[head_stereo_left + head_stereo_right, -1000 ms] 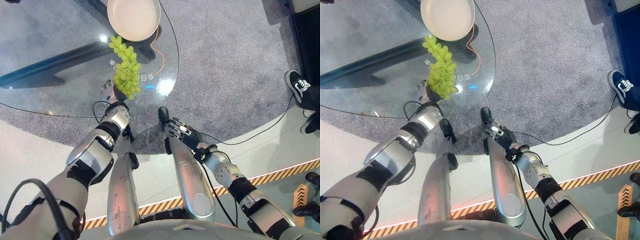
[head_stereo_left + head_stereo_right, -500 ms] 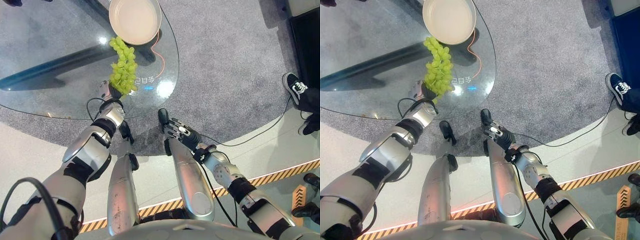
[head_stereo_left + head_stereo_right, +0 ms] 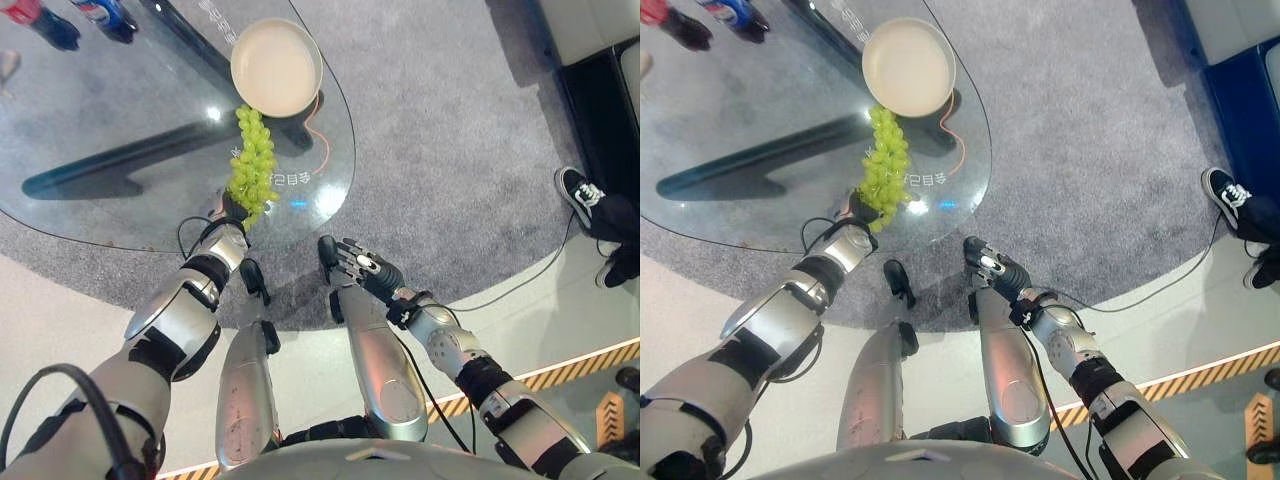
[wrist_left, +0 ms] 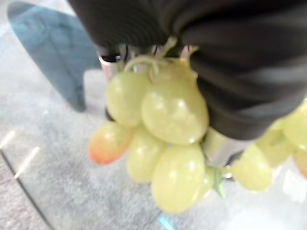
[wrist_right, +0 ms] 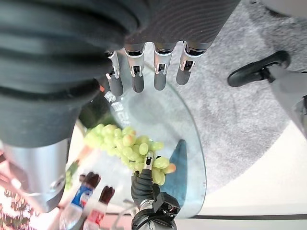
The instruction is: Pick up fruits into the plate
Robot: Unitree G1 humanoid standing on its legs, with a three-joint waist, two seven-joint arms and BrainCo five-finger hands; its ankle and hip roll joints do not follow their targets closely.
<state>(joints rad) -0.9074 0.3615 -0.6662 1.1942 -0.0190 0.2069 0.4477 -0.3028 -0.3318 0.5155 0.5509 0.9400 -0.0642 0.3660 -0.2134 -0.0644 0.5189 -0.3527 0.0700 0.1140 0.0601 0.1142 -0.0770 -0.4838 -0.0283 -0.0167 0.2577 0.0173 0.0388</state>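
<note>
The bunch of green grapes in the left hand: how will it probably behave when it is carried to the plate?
The bunch of green grapes is long and loosely jointed, so it will probably sag and swing. The left hand holds one end; single grapes may detach. On the glass table, loose ones would likely roll.

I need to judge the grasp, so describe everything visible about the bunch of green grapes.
The bunch of green grapes is a long cluster of pale yellow-green, glossy oval berries; in the left wrist view one berry shows an orange blush. It stretches over the glass table, its far end at the rim of the cream round plate. The left hand grips its near end, fingers curled round the berries by the stalk.
</note>
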